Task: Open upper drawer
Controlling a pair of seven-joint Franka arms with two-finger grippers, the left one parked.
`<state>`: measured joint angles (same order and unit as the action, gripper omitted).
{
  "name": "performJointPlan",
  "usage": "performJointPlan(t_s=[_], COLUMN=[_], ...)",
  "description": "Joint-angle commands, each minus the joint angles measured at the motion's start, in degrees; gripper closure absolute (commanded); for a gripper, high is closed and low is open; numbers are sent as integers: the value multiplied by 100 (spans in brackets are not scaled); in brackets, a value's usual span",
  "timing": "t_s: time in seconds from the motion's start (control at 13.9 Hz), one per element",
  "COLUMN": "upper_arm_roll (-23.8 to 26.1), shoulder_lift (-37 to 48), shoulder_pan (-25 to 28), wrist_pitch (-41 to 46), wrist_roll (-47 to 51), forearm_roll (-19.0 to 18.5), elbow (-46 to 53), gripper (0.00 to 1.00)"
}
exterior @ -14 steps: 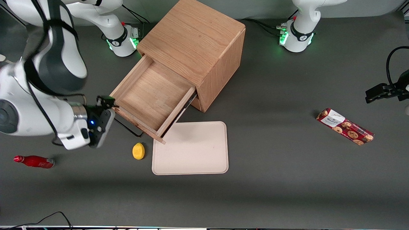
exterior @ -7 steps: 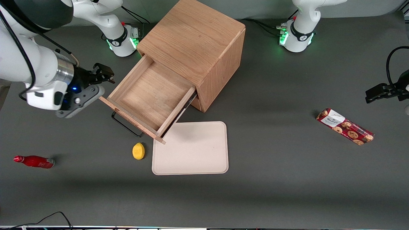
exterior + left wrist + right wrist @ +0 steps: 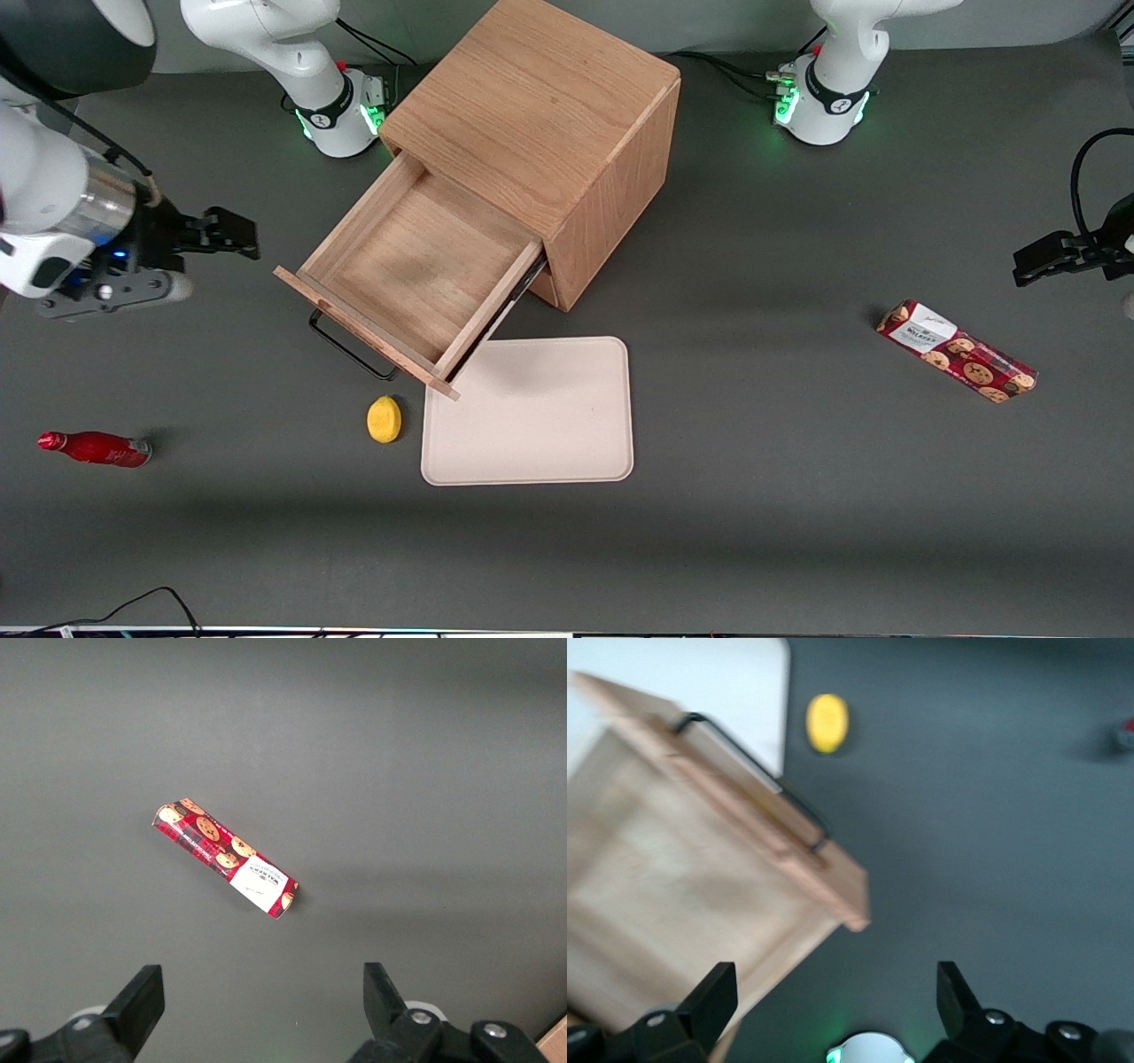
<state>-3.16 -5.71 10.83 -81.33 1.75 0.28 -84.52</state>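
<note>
Upper drawer out, my gripper clear of it.

The upper drawer (image 3: 416,279) stands pulled well out of the cabinet (image 3: 549,133) near the tabletop's middle; I read the task as probably done, since my gripper (image 3: 232,234) hangs apart from the handle (image 3: 347,347), fingers (image 3: 709,1003) wide and empty.

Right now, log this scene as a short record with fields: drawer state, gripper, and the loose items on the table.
upper drawer: pulled out of the cabinet, tray empty, black handle free
gripper: open, holding nothing, off to the side of the drawer toward the working arm's end, clear of the handle
lemon: on the table beside the tray, nearer the front camera than the drawer
red bottle: lying flat at the working arm's end
cookie pack: toward the parked arm's end
</note>
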Motion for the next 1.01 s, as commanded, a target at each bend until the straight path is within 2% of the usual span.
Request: performJointPlan(t_s=[0.0,0.29,0.93], upper_arm_roll=[26,26,-79], shoulder_lift=[791,730,650], shoulder_pan=[-387,-950,-1065], wrist_pitch=[-594,-920,-893], wrist_roll=[115,98,98], forearm_roll=[-274,-265,-247], elbow=[-1294,-1515,-1304], gripper=[0,0,0])
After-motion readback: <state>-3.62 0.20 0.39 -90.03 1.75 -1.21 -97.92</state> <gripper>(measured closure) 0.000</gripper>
